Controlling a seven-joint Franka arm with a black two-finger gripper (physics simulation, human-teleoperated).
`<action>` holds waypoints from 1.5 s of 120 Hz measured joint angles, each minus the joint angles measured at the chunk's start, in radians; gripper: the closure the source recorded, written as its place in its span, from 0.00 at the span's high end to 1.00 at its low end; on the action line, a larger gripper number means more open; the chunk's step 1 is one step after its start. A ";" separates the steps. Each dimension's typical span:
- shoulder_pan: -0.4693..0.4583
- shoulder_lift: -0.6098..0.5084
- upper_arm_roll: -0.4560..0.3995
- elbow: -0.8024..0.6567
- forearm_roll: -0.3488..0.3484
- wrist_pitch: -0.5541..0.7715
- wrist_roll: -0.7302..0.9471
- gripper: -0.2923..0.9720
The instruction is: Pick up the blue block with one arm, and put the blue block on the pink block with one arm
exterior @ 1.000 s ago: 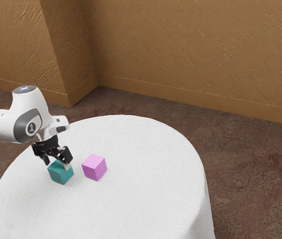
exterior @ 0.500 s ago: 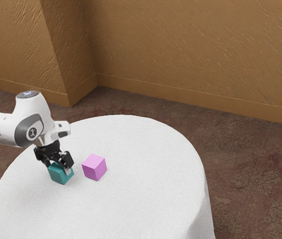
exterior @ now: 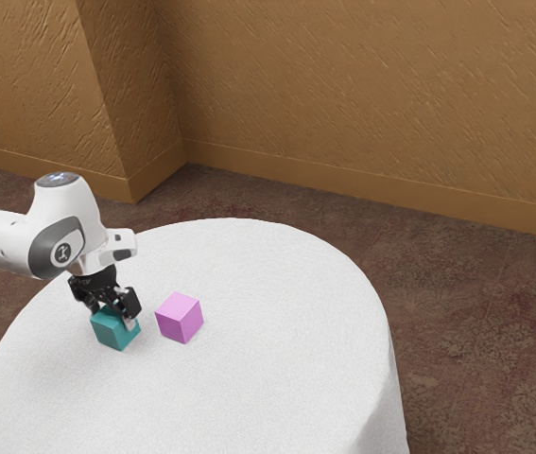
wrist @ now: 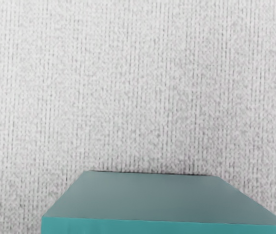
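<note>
Claw (exterior: 109,308) is down low over the blue block (exterior: 113,332), right at its top. I can't tell if it's gripping the block or open around it. The block looks teal and sits flat on the white counter (exterior: 277,312), near the edge at the exterior view's left. Pink block (exterior: 179,317) is just beside it toward the exterior view's right, apart, not touching, nothing on top. Arm (exterior: 31,242) comes in from the exterior view's left. In the wrist view the block's top face (wrist: 162,201) is directly under my hand, with the counter cloth (wrist: 138,73) beyond it.
</note>
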 joint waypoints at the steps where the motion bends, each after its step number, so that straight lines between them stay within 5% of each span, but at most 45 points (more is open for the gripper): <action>1: 0.000 0.000 0.000 0.000 0.000 0.000 0.000 0.69; 30: 0.000 0.000 0.000 0.000 0.003 0.001 -0.007 0.54; 74: -0.027 -0.056 -0.010 0.072 -0.005 -0.021 -0.034 0.51; 119: -0.068 -0.072 -0.095 0.187 -0.204 -0.122 -0.046 0.54; 180: -0.081 -0.080 -0.115 0.172 -0.268 -0.218 -0.032 0.54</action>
